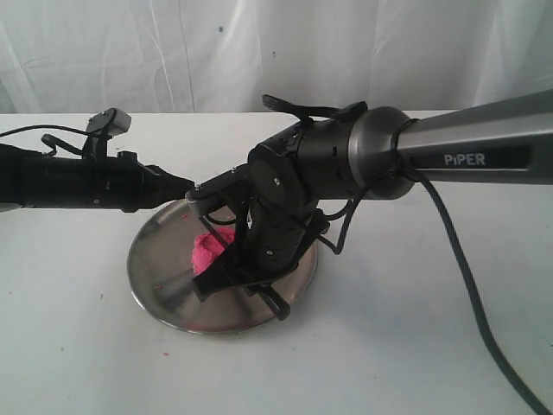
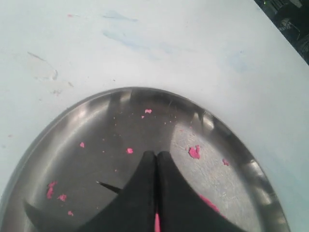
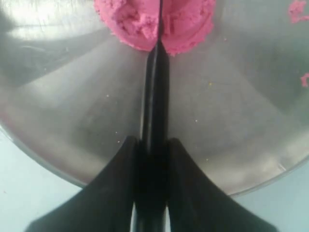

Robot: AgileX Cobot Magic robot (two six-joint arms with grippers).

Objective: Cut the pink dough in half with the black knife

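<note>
Right gripper clamped on black knife, blade sunk in pink dough; left gripper fingers together.

White tabletop; wrinkled white curtain behind; soft light.

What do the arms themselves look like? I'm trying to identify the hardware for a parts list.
Both arms are black at the wrist and gripper. The right arm has a grey metallic tube marked "PiPER" in white and a black cable trailing off it. The left arm is matte black with thin cables. Gripper fingers are black wedges tapering to a tip.
</note>
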